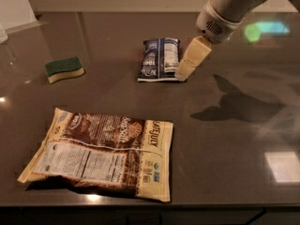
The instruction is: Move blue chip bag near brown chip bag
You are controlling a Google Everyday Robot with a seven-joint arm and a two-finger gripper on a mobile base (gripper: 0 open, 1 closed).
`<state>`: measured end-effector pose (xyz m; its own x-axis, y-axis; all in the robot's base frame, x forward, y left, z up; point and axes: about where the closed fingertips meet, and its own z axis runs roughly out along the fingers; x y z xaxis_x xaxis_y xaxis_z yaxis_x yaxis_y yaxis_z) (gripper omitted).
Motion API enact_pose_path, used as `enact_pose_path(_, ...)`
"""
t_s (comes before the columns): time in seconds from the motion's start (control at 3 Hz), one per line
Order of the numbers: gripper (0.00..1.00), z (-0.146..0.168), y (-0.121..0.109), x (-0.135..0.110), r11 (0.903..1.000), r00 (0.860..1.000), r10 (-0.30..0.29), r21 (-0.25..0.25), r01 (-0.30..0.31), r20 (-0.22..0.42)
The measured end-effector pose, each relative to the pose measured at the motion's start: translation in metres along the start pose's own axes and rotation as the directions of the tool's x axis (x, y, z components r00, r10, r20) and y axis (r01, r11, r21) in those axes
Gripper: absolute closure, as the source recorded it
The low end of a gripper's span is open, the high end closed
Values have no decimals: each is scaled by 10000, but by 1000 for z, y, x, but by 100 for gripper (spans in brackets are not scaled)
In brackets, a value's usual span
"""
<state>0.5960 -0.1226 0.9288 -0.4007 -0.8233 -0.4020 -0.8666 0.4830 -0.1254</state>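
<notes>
The blue chip bag (158,58) lies flat on the dark table, back centre, navy with white label panels. The brown chip bag (100,153) lies flat at the front left, large, with cream edges and a white nutrition label. My gripper (183,72) comes in from the upper right on a white arm. Its cream fingers (193,58) point down and left, with the tips at the right edge of the blue chip bag. It holds nothing that I can see.
A green-and-yellow sponge (64,69) lies at the back left. The table's front edge (150,205) runs just below the brown bag. The arm's shadow (234,104) falls on the table at the right.
</notes>
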Motion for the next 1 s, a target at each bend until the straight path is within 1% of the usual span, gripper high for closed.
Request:
enact_pose_path(0.33, 0, 28, -8, -23, 9952, 9950, 981, 0, -981, -201)
enact_pose_path(0.67, 0, 50, -21, -41, 9798, 9794, 1988, 279, -1979, -341)
enact_pose_path(1.0, 0, 70, -35, -50, 9556, 9568, 2886, 727, -2855, -350)
